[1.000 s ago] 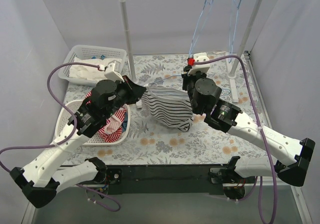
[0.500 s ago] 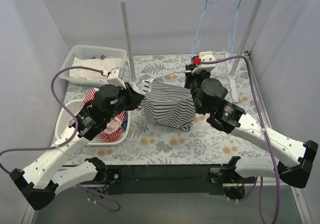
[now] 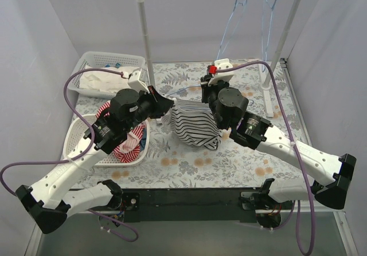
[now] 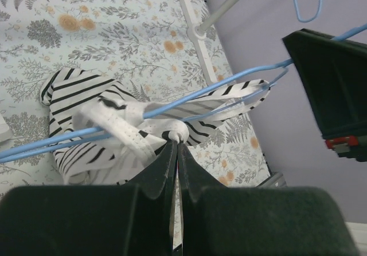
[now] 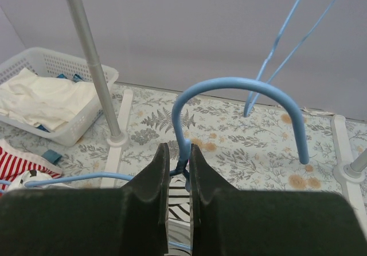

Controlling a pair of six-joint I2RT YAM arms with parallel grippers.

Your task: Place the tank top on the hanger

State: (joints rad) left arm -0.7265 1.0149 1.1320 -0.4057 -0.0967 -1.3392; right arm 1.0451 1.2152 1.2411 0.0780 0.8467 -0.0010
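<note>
The tank top (image 3: 195, 125), white with thin dark stripes, hangs bunched between my two arms over the floral table. A pale-blue wire hanger (image 3: 184, 89) runs through it. In the left wrist view the hanger (image 4: 213, 89) passes through the tank top (image 4: 86, 93), and my left gripper (image 4: 176, 145) is shut on a pinch of its white edge. My left gripper (image 3: 165, 103) sits at the garment's left side. My right gripper (image 5: 178, 153) is shut on the hanger's twisted neck, just under the hook (image 5: 241, 87). From above, my right gripper (image 3: 207, 91) is at the garment's upper right.
A white basket (image 3: 92, 60) with plain white cloth stands at the back left. An oval basket (image 3: 77, 131) holding a red-and-white striped garment (image 3: 127, 146) lies under my left arm. A white rack (image 3: 144, 32) at the back carries two more blue hangers (image 3: 252, 15).
The left gripper has moved right, toward the right one, bunching the tank top narrower. The right gripper swung right, then back left, with the hanger.
</note>
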